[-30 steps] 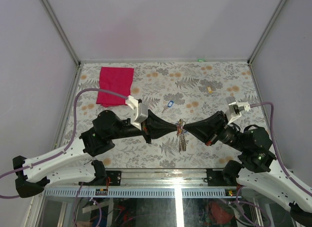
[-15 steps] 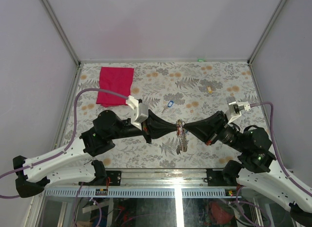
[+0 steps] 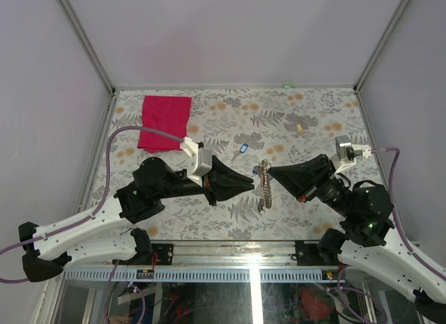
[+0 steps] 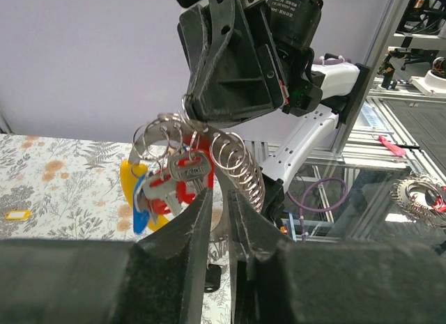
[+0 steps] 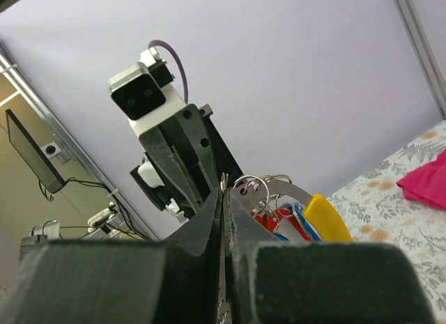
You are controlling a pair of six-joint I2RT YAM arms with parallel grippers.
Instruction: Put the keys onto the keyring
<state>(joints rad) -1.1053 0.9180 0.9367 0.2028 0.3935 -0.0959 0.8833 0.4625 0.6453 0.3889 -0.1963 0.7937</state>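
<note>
The keyring, thin silver rings with a greyish strap and a wire coil, hangs from my right gripper, which is shut on one ring. Keys with red, blue and yellow tags hang on it. The right wrist view shows the ring pinched at my fingertips, with the yellow tag beside it. My left gripper is just left of the bundle, its jaws a narrow gap apart and empty. A loose blue-tagged key lies on the table.
A red cloth lies at the back left. A small yellow key tag lies at the back right. The floral table cover ends at white walls with metal corner posts.
The two grippers, which met at the bundle, have come apart. My left gripper let go. My right gripper pulled back right with the keyring hanging from it.
</note>
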